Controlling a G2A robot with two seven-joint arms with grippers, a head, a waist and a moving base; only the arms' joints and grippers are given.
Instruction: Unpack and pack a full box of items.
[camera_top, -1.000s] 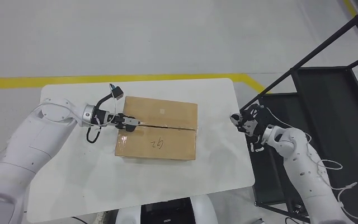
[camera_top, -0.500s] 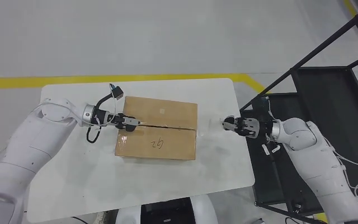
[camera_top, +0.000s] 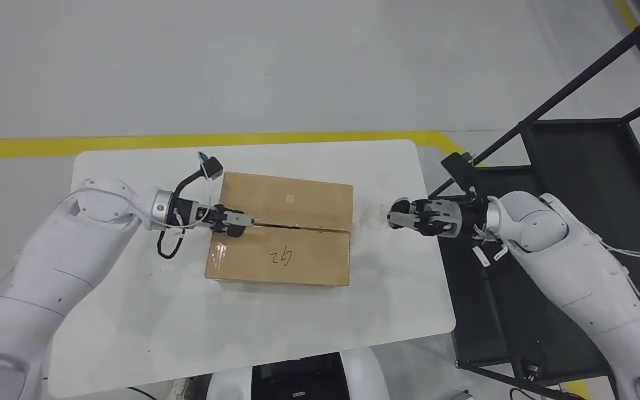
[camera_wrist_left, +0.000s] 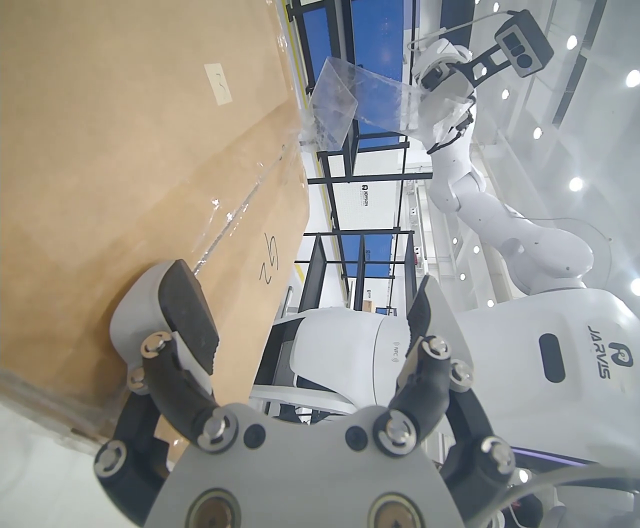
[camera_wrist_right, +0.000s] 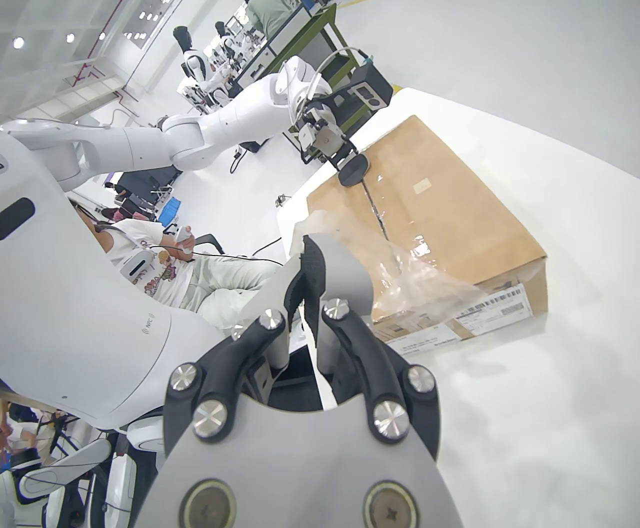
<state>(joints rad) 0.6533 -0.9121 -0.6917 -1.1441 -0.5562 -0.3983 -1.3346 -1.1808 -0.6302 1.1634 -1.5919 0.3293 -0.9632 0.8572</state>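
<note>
A brown cardboard box (camera_top: 280, 242) lies closed in the middle of the white table (camera_top: 140, 320), with a seam along its top. My left gripper (camera_top: 235, 220) is open at the left end of that seam. One pad (camera_wrist_left: 187, 310) rests on the box top (camera_wrist_left: 125, 150); the other finger (camera_wrist_left: 430, 320) is up in the air above it. My right gripper (camera_top: 397, 217) hovers just off the box's right end, shut on a strip of clear tape (camera_wrist_right: 415, 275). The crumpled tape (camera_wrist_left: 350, 100) runs from the box's right end of the seam up to the right gripper (camera_wrist_right: 310, 280).
A black metal rack (camera_top: 570, 190) stands against the table's right edge, under my right arm. A yellow floor line (camera_top: 100, 147) runs behind the table. Bare tabletop lies in front of the box and to its left.
My right gripper has swung left from the table's right edge toward the box's right end. The left gripper has stayed at the seam's left end.
</note>
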